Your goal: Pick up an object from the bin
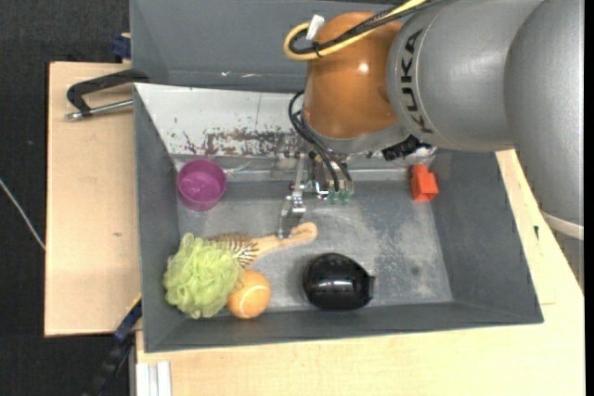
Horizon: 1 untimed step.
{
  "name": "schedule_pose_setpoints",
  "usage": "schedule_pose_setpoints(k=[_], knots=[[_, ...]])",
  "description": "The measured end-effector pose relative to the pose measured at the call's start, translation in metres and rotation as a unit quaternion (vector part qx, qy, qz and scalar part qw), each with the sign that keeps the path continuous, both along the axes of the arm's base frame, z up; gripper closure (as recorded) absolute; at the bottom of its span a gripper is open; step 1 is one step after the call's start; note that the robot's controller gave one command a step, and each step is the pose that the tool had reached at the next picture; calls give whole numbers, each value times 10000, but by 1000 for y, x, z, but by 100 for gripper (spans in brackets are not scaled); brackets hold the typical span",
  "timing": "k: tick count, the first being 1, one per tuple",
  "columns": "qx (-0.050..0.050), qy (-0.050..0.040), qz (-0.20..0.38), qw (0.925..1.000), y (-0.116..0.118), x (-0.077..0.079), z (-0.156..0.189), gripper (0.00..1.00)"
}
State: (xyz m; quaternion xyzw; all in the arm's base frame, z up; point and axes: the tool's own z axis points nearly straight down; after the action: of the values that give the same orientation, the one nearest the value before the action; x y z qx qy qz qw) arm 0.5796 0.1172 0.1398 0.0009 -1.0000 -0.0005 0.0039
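Jaws are hanging mid bin [408, 246], right at the handle tip of the brush [272, 244], which is lying just below-left of them, long axis running left toward the green puff [198, 278]; jaws apart or together, cannot tell.

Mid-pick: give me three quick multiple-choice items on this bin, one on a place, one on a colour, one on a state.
1. Where is the black oval thing? A back-left corner; B by the front wall, right of the orange ball; C against the far wall.
2. What colour is the small block by the right wall? A blue; B white; C orange-red.
3. How is the wooden brush? A lying flat on the bin floor; B standing on end; C lifted in the air.
Answers: B, it sits low in the view beside the ball; C, orange-red against the grey; A, it lies along the floor, the hand at its handle end.
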Motion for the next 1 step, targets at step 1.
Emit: schedule_pose_setpoints(k=[1], knots=[[3, -33, -4, 10000, 0, 1, 4, 0]])
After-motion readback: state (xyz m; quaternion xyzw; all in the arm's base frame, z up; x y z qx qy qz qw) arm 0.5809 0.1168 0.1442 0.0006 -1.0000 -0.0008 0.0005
